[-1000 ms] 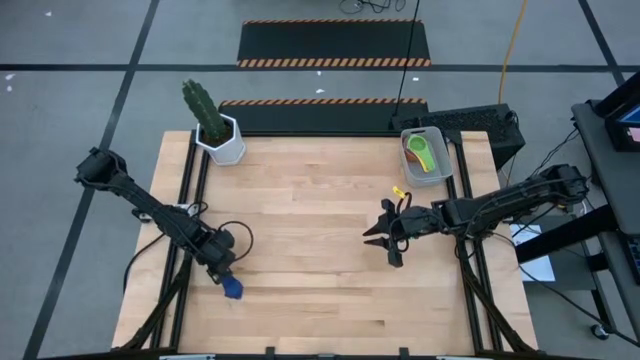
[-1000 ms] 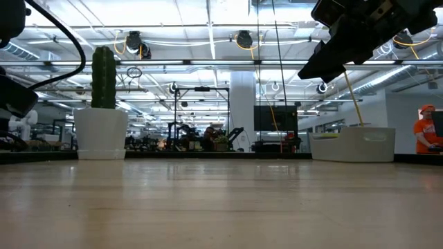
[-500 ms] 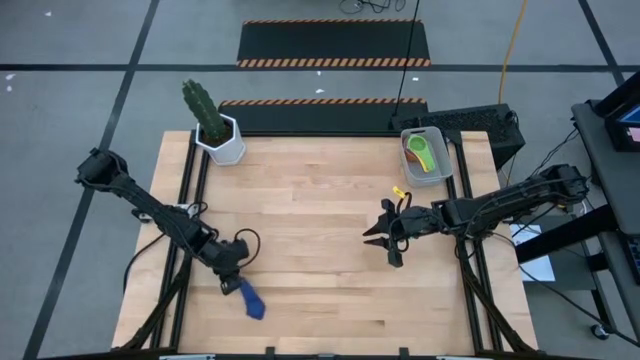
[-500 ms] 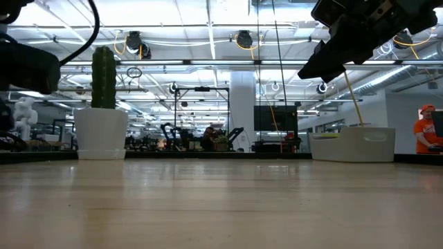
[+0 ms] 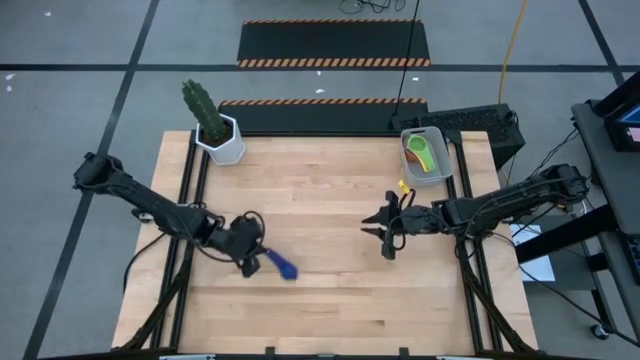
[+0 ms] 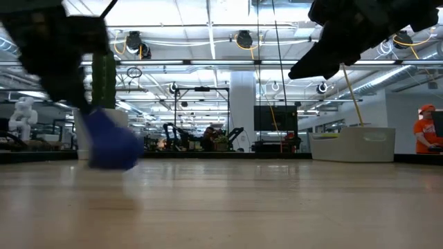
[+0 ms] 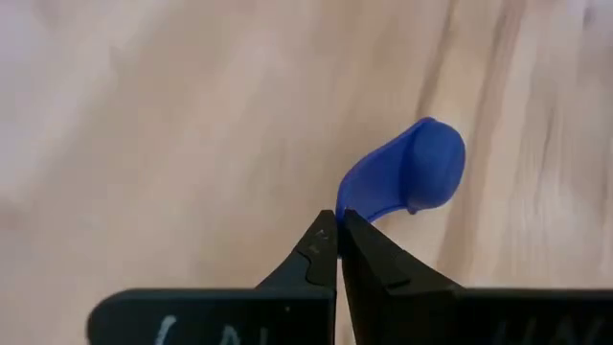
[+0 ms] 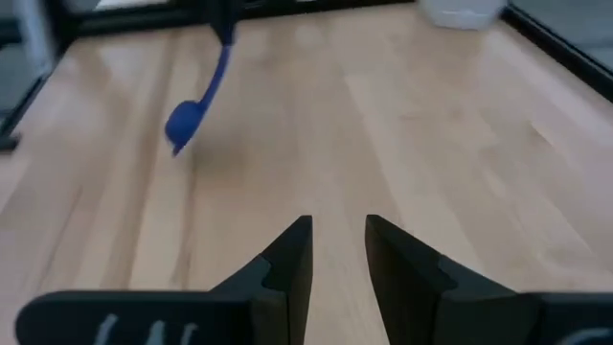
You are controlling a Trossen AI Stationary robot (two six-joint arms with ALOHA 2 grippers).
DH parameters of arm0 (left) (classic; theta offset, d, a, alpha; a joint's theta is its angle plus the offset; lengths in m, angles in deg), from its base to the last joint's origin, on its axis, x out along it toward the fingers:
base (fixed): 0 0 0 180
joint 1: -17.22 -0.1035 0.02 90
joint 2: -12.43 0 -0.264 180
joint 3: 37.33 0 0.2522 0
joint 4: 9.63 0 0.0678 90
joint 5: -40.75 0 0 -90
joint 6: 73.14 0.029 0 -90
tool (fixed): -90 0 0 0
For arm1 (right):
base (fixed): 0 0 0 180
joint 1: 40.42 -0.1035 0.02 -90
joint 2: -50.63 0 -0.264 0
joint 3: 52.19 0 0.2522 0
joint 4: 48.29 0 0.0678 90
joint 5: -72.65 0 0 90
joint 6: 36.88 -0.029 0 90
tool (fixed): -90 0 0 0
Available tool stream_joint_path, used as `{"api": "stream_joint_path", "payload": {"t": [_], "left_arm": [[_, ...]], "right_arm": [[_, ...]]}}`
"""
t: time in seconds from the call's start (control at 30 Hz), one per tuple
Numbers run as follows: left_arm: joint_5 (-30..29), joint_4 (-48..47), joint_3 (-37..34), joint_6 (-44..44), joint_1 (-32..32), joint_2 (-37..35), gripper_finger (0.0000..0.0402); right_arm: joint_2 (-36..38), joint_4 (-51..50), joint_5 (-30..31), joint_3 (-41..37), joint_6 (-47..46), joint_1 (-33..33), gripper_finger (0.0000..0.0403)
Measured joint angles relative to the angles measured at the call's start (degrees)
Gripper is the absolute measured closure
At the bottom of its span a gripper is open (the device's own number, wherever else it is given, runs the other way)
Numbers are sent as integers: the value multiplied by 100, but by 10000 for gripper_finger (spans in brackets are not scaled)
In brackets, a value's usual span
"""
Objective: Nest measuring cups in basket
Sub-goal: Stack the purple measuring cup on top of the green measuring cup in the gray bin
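Note:
My left gripper point(image 5: 260, 262) is shut on a blue measuring cup point(image 5: 284, 267) over the table's near left; the cup also shows in the left wrist view point(image 7: 412, 172), the right wrist view point(image 8: 184, 123) and the low view point(image 6: 111, 145). The grey-blue basket point(image 5: 441, 158) stands at the far right with a green cup point(image 5: 420, 152) inside. Right of the table's middle, my right gripper point(image 8: 337, 240) hovers above the wood, open, with nothing between its fingers. My left gripper pinches the free end of the cup's flat handle point(image 7: 347, 209) between its two fingertips. The fingers slant down from the table's left side, and the handle runs on along their line. The cup is lifted clear of the table, its bowl point(image 8: 182, 125) hanging lowest.
A white pot with a cactus point(image 5: 222, 140) stands at the far left corner, also seen in the low view point(image 6: 97, 135). Bare wood lies between the two grippers and the basket. A person in orange point(image 6: 426, 131) is in the room beyond the table.
My left gripper has risen and gone toward the table's right edge and a little toward its far edge, turning as it went. The blue cup has come up with it from the near left and now sticks out toward the right. My right gripper has rolled slightly in place.

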State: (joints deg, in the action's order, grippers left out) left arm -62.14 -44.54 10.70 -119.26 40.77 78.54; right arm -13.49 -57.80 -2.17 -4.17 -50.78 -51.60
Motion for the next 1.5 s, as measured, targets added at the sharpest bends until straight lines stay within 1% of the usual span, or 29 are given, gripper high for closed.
{"api": "stream_joint_path", "payload": {"t": [0.1, 0.27, 0.4, 0.53, 0.63, 0.7, 0.83, 0.93, 1.07, 1.13, 1.23, 1.37, 1.5], "left_arm": [[-356, -2, 363, 646, -247, 0, 400], [-890, 33, 880, 1679, -525, 0, 400], [-1311, 30, 1240, 2282, -684, 0, 400], [-1708, 33, 1579, 2779, -848, 7, 400], [-1962, 39, 1797, 3156, -958, 83, 400], [-2068, 42, 1922, 3409, -1014, 160, 400], [-2322, 50, 2106, 3879, -1073, 438, 400], [-2351, 155, 2221, 4183, -1084, 707, 400], [-2412, 369, 2371, 4630, -1084, 1131, 400], [-2635, 624, 2416, 4897, -1082, 1356, 400], [-2745, 876, 2662, 5351, -1111, 1738, 400], [-2749, 858, 3165, 5375, -1111, 2216, 400], [-2747, 634, 3650, 5471, -1065, 2725, 400]], "right_arm": [[-7, -18, 292, 0, -486, 51, 309], [-161, 78, 302, 2, -605, 116, 309], [-314, 241, 306, 69, -617, 125, 309], [-517, 172, 559, 378, -550, 93, 309], [-756, -163, 869, 759, -438, 44, 309], [-936, -407, 963, 1040, -353, 18, 309], [-1294, -401, 1037, 1501, -79, -54, 309], [-1515, -251, 1082, 1768, 230, -125, 309], [-1732, -214, 1529, 2076, 704, -257, 309], [-1793, -238, 1744, 2143, 898, -332, 309], [-1793, -296, 1963, 2162, 1025, -420, 309], [-1646, -601, 1972, 2162, 998, -461, 309], [-1412, -1196, 2092, 2162, 822, -487, 309]]}}
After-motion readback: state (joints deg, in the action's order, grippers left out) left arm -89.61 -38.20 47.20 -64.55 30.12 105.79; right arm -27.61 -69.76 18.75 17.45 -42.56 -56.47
